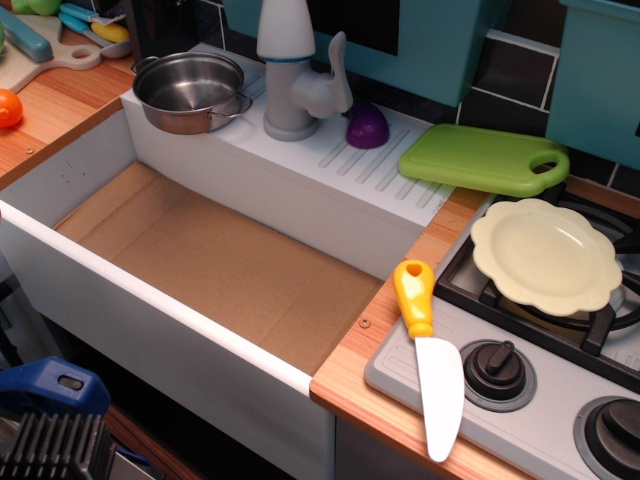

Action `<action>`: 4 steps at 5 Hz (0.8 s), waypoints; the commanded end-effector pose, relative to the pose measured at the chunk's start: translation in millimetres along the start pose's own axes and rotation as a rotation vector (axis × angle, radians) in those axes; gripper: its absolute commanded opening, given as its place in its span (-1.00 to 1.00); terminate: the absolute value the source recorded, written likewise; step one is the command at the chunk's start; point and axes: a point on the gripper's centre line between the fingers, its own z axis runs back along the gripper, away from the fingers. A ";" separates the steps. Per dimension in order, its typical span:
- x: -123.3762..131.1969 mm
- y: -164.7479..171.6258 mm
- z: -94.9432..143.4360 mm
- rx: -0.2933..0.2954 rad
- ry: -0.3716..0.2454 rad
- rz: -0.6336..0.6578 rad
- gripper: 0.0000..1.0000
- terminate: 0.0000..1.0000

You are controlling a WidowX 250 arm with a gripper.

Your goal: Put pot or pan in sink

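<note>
Pincer (52, 432) is out of view; pot (190, 92) is round, shiny steel.

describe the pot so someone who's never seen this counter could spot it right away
Find the big white sink with the brown bottom. On the white ledge behind it, left of the white faucet, sits the steel pot. It is the only shiny metal thing there, round and shallow, with small loop handles.

One high camera looks steeply down, close over the sink (215, 265)
</note>
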 end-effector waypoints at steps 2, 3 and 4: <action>-1.7 -0.8 -0.3 0.027 -0.061 -0.141 1.00 -1.00; -2.1 -1.0 -2.6 0.032 -0.080 -0.264 1.00 -1.00; -5.7 -4.0 -9.3 0.025 -0.147 -0.348 1.00 -1.00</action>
